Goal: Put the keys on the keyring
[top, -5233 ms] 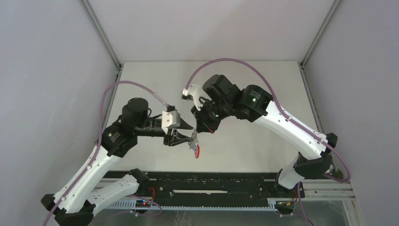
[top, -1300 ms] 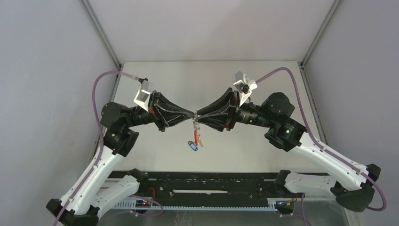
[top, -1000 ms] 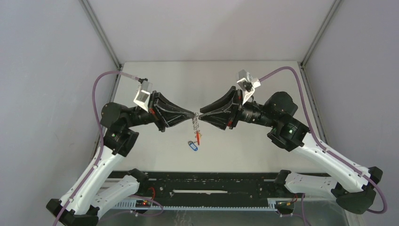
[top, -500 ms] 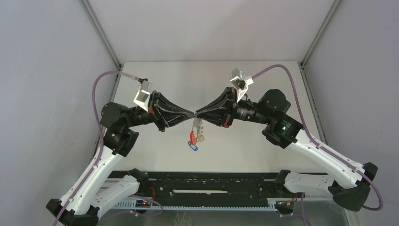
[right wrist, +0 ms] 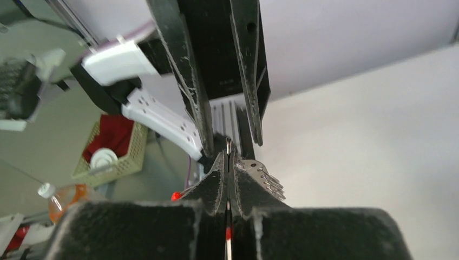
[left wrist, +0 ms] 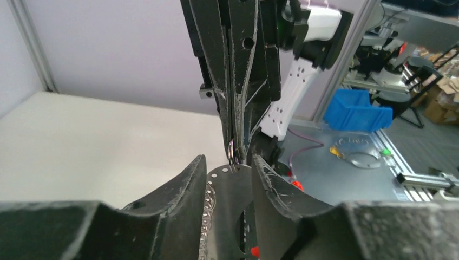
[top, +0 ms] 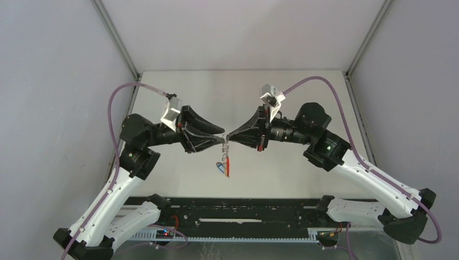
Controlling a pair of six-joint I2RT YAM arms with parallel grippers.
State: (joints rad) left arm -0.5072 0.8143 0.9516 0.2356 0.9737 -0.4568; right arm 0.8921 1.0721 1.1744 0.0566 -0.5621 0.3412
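Note:
The keyring (top: 227, 153), a grey metal holder with wire clips and a red band, hangs in mid-air above the table's middle. My right gripper (top: 228, 138) is shut on its top edge. My left gripper (top: 222, 136) is open, with one finger on each side of the keyring. In the left wrist view the keyring plate (left wrist: 234, 206) stands between my left gripper's (left wrist: 228, 160) spread fingers. In the right wrist view my right gripper (right wrist: 228, 156) pinches the keyring (right wrist: 261, 174). A blue key tag (top: 219, 166) hangs below the keyring. The yellow-orange key is partly hidden.
A black rail (top: 243, 208) runs along the table's near edge by the arm bases. Metal frame posts (top: 116, 40) and grey walls bound the table on the left, right and back.
My left gripper has opened and let go of the keyring, which now hangs from my right gripper alone. The keyring has turned edge-on, and the yellow-orange tag only partly shows.

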